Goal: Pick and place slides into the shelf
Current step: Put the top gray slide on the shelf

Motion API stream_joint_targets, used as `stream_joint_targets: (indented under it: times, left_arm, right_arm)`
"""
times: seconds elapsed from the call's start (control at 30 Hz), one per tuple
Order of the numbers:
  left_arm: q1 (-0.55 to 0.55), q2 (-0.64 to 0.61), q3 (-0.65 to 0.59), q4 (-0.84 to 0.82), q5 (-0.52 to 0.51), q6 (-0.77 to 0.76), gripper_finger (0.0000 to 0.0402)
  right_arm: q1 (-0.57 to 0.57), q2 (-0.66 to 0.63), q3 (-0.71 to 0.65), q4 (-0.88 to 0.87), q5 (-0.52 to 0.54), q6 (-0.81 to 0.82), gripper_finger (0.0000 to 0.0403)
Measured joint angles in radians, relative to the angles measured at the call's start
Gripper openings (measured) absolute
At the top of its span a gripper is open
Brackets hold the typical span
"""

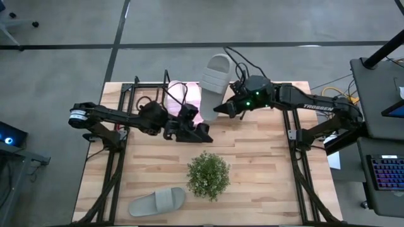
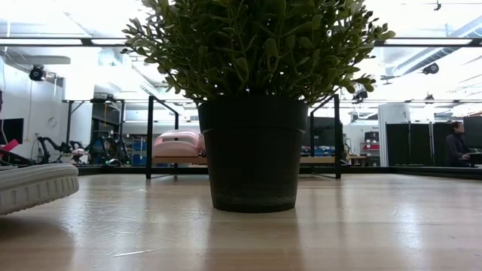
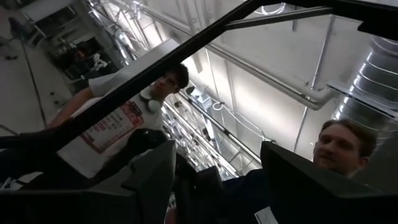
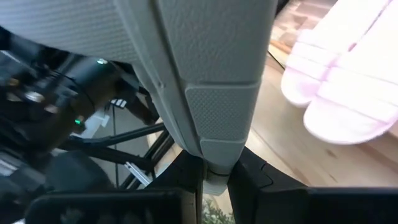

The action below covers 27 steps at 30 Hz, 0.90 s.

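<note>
The right gripper (image 1: pixel 222 108) is squeezed shut on the end of a grey slide (image 1: pixel 213 77). It holds the slide up over the far edge of the table (image 1: pixel 265 164), right by the shelf (image 1: pixel 129 94). In the right wrist view the two fingers (image 4: pixel 186 171) pinch a thin bit of the grey foam.

Two pink slides (image 1: pixel 183 94) already lie side by side on the shelf board. One more grey slide (image 1: pixel 158 202) lies flat on the table at the near side, close to the plant (image 1: pixel 208 175).

The left gripper (image 1: pixel 201 132) is high up near the middle of the table, just in front of the shelf. Its fingers (image 3: pixel 149 174) are apart and hold nothing.

The slides look like soft foam, so they are probably very light and bend a little. They should not break if they drop. Foam is a bit grippy, so it should not slip much. A pinch on the thin end, like now, may let the long slide swing or tip. The wide strap or the side of the sole looks like a good place to grab the grey slide on the table
</note>
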State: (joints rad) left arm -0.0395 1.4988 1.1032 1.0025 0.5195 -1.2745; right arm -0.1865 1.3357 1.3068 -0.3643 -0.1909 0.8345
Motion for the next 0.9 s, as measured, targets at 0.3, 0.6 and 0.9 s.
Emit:
stream_joint_targets:
  times: [0.3, 0.6, 0.9]
  left_arm:
    - [-0.035, -0.106, -0.157, -0.035, -0.200, -0.049, 0.0219]
    - [-0.182, -0.256, -0.402, -0.072, -0.911, -0.105, 0.0219]
    - [-0.255, -0.190, -0.359, -0.070, -1.340, -0.101, 0.0219]
  right_arm:
    - [-0.055, -0.001, 0.071, -0.086, -0.001, -0.055, 0.0037]
    - [-0.088, -0.005, 0.118, -0.070, 0.000, -0.085, 0.0037]
    - [-0.088, -0.005, 0.129, -0.048, 0.000, -0.088, 0.0037]
